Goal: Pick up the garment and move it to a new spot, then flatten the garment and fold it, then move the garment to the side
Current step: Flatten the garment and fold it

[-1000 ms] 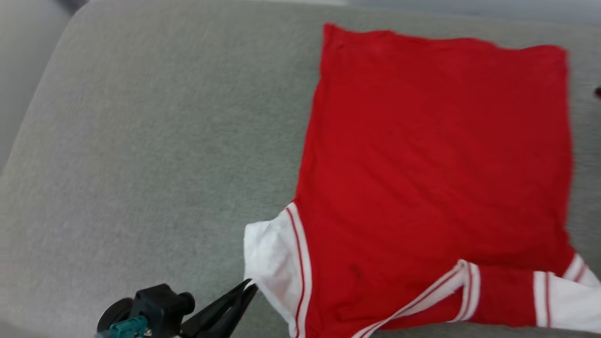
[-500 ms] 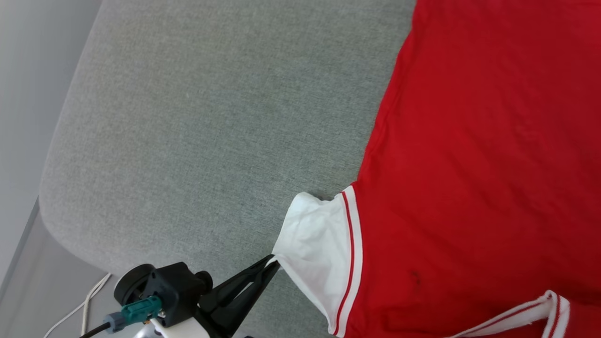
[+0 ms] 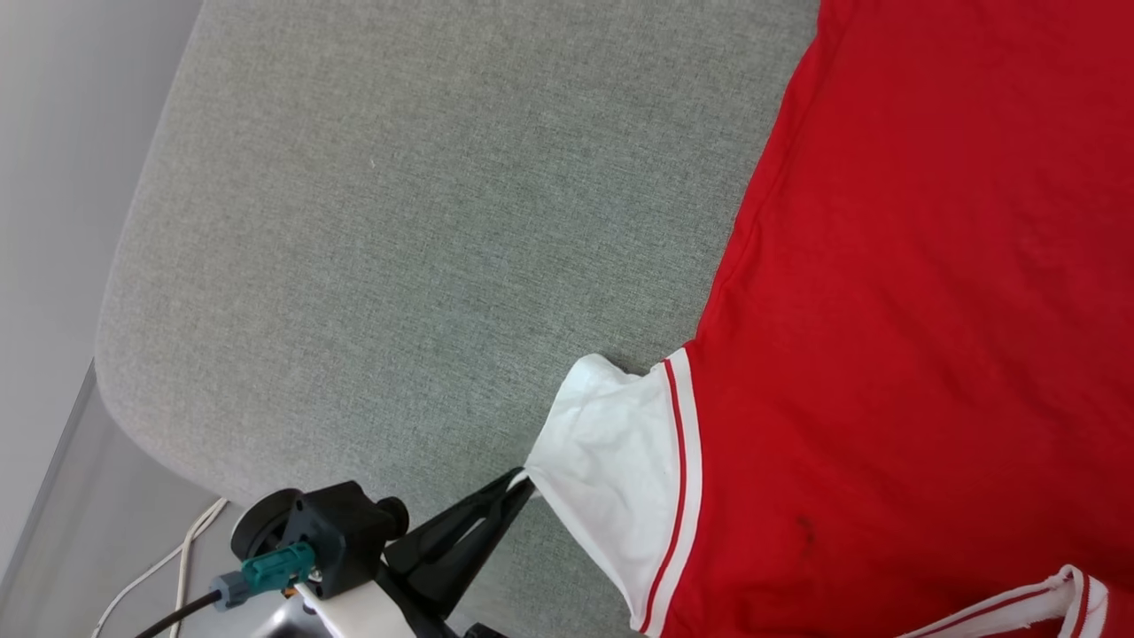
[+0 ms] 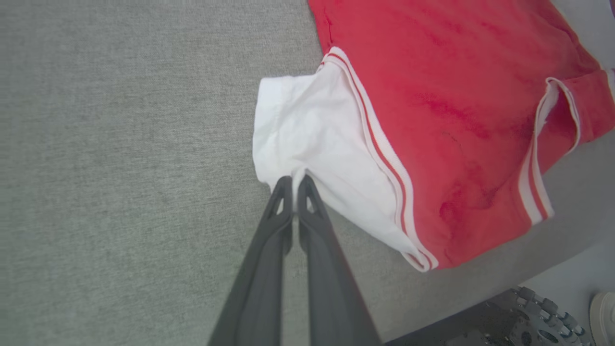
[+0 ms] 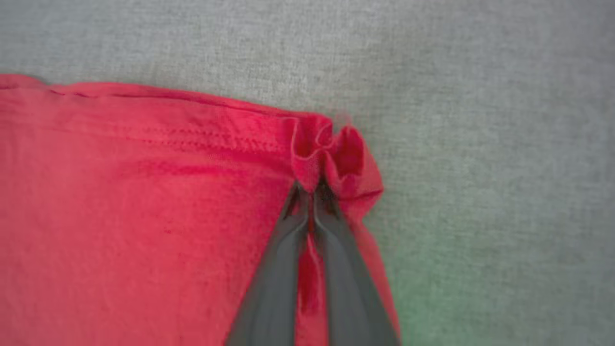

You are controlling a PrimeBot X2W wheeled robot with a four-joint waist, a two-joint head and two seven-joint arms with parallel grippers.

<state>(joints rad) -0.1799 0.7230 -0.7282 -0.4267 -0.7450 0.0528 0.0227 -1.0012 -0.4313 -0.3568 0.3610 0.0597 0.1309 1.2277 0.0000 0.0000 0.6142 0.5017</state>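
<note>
Head view: one garment [image 3: 886, 310], two fingers [image 3: 456, 534]

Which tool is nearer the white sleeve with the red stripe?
Left. The left tool pinches the sleeve's outer edge. The right tool is closing on a bunched red hem corner, away from the sleeve.

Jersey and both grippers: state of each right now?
red jersey: spread on the grey cushion, plain red side up.
white sleeve: lying out to the side, its edge pinched.
left gripper: shut on the white sleeve's edge.
right gripper: closing on a bunched corner of the red hem.
</note>
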